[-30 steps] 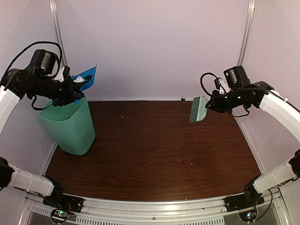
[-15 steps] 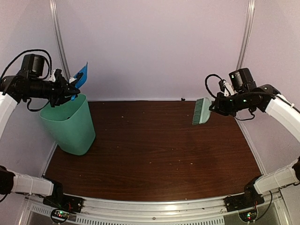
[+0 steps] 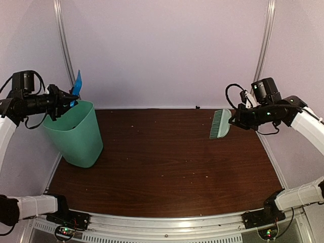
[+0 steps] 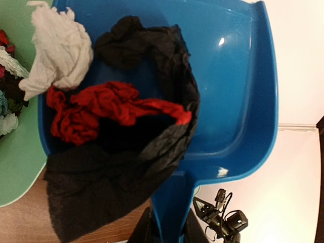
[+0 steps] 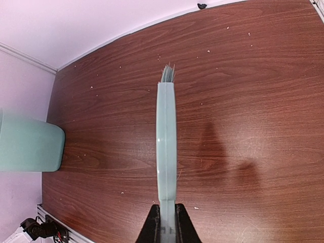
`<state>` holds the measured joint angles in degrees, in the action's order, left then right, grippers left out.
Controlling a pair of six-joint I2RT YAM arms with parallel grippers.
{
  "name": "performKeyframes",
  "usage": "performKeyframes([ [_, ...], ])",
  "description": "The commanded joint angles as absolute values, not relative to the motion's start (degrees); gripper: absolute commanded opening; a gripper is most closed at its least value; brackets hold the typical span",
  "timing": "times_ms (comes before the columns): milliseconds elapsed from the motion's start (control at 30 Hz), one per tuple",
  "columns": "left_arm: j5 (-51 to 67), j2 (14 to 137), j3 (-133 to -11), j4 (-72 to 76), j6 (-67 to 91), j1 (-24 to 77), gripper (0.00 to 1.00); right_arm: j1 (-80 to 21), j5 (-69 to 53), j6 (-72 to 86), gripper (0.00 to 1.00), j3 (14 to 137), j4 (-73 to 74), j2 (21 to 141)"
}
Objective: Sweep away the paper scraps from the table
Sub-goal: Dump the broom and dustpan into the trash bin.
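My left gripper (image 3: 65, 99) is shut on the handle of the blue dustpan (image 3: 76, 87), held tilted above the mint-green bin (image 3: 76, 137). In the left wrist view my left gripper (image 4: 167, 234) clamps the dustpan (image 4: 238, 96), which holds paper scraps: a white one (image 4: 58, 50), a red one (image 4: 96, 109) and black ones (image 4: 111, 187). More scraps (image 4: 6, 86) lie inside the bin. My right gripper (image 3: 237, 118) is shut on the pale green hand brush (image 3: 220, 124), held above the table (image 3: 167, 167) at the right. In the right wrist view my right gripper (image 5: 166, 225) grips the brush (image 5: 166, 147) edge-on.
The bin (image 5: 28, 149) stands at the table's left rear corner. Tiny white specks (image 5: 121, 193) dot the wood. The silver frame edge (image 3: 167, 223) runs along the front. Pale walls close in behind and at both sides.
My left gripper has drawn back to the left and turned the dustpan steeper over the bin. My right gripper has moved the brush a little right and down.
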<state>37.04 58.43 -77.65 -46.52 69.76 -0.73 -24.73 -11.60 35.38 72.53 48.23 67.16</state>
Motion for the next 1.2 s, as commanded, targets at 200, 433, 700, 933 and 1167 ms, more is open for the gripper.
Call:
performKeyframes([
  [200,42.5,53.3,-70.2,-26.2,88.8,-3.8,0.0,-24.5,-11.0,36.7,0.0,70.5,48.0,64.2],
  [433,41.9,50.4,-64.2,-12.1,106.4,-4.0,0.0,-24.5,-10.8,36.7,0.0,69.4,48.0,63.6],
  [700,39.9,50.0,-62.4,-6.0,115.6,-4.2,0.0,-24.5,-9.7,36.0,0.0,69.6,49.1,63.2],
  [933,35.8,48.5,-61.5,-3.7,121.4,-4.3,0.0,-24.6,-9.3,35.7,0.0,69.0,49.6,62.5],
  [1167,36.6,47.9,-60.6,-2.2,125.2,-4.5,0.0,-24.5,-9.5,36.0,0.0,68.4,49.7,61.8],
])
